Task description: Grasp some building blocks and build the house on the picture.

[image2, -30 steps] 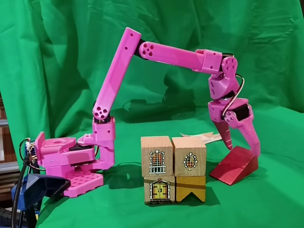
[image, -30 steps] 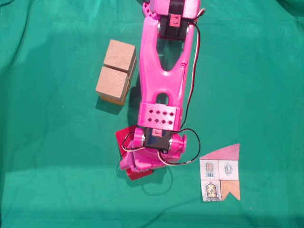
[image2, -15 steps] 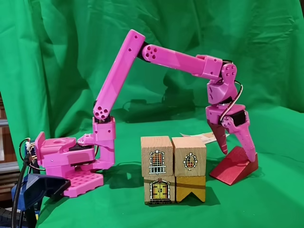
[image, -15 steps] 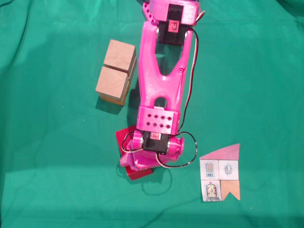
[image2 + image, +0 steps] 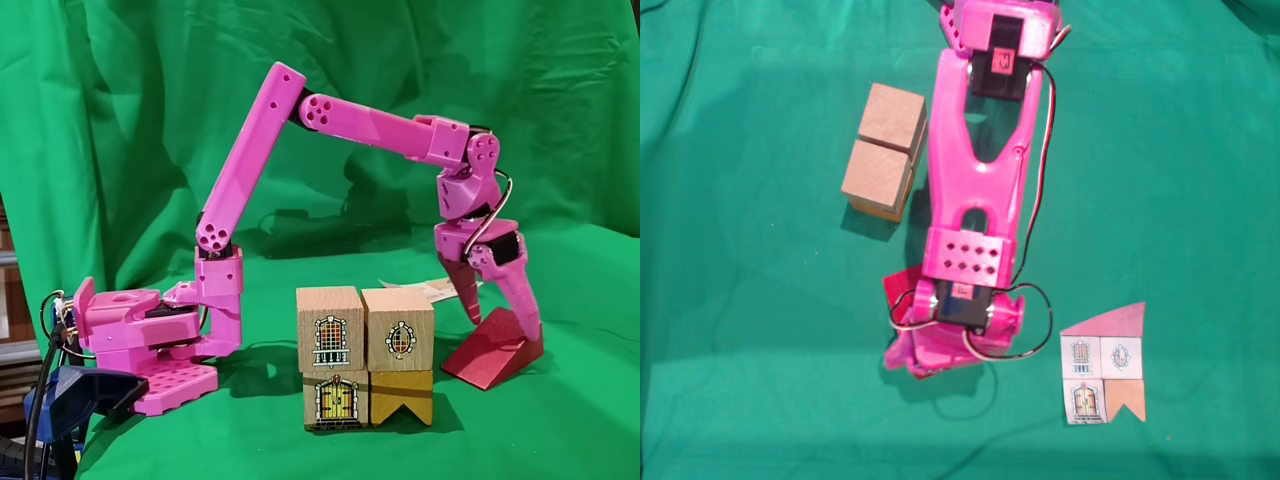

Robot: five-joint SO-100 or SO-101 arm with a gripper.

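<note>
Resting on the green cloth [image 5: 560,420] in the side-on fixed view, the dark red block [image 5: 495,350] is lying with its sloped face up, just right of the block stack. The gripper [image 5: 500,325] is straddling it: one pink finger is standing at the block's left, upper edge and the other is reaching down along its right side, so the jaws are spread around the block, and whether they are pressing on it cannot be told. In the top-down fixed view, the gripper [image 5: 925,362] is covering most of the dark red block [image 5: 902,287], of which only a corner is showing at the wrist's left.

The pink arm [image 5: 250,160] is rising from its base at the left, bending at the elbow, running rightward and slightly down, then dropping steeply at the wrist so the fingers are pointing at the cloth.

The stack [image 5: 365,355] is standing two blocks wide and two high, with printed window and door faces and an orange notched face toward the camera. From above, its two tan cubes [image 5: 883,150] are touching each other, left of the forearm and apart from the gripper.

The picture [image 5: 1103,365] is lying flat on the cloth to the gripper's right in the top-down view, clear of arm and blocks.
</note>
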